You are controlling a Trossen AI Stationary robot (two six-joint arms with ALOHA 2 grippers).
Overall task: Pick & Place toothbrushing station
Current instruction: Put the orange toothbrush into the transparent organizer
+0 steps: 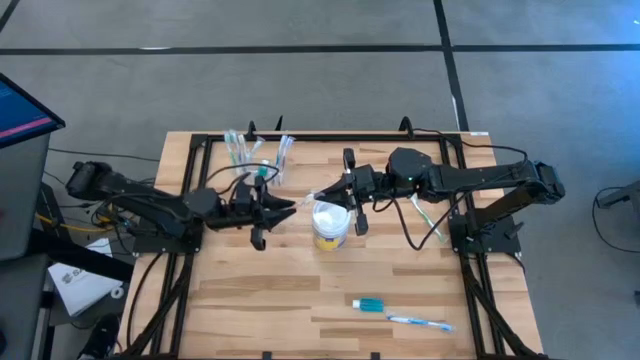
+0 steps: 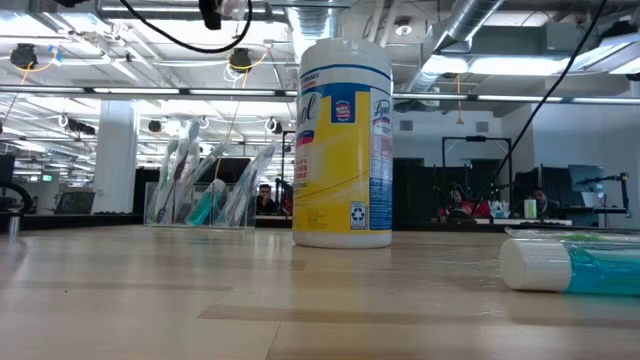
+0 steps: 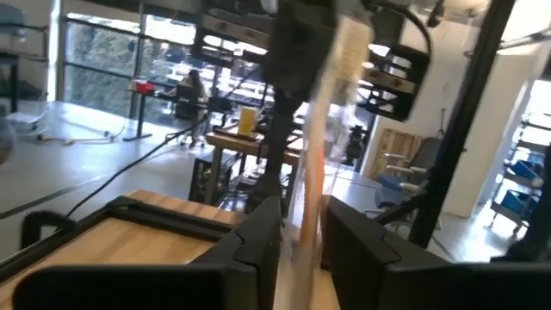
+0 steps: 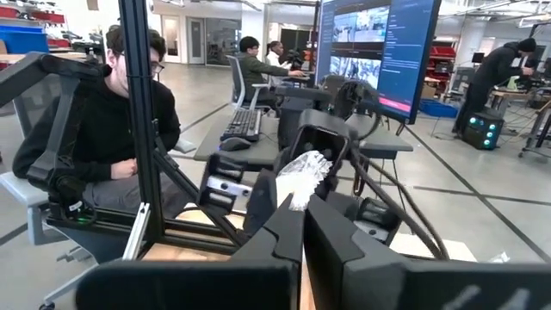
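Station: the toothbrushing station point(image 1: 256, 153) is seen at the far left part of the table point(image 1: 250, 300), with brushes standing in its clear cups.
Left claw: the left gripper point(image 1: 283, 209) is held just in front of the station, beside the tub. A thin, pale stick (likely a toothbrush) is seen between its fingers point(image 3: 258, 232), which stand partly apart. Whether it is gripped cannot be told.
Tub: the yellow tub point(image 1: 330, 226) is stood in the middle, between the two claws.
Right claw: the right gripper point(image 1: 352, 192) is kept over the tub, and its fingers are closed. Crinkled clear wrapping is seen at their tips, so a brush seems pinched.
Loose things: a toothpaste tube point(image 1: 371, 304) and a toothbrush point(image 1: 420, 322) are left near the front edge.
Good way: the handover should be done slowly, with the stick kept straight and one claw closed firmly before the other is let go.
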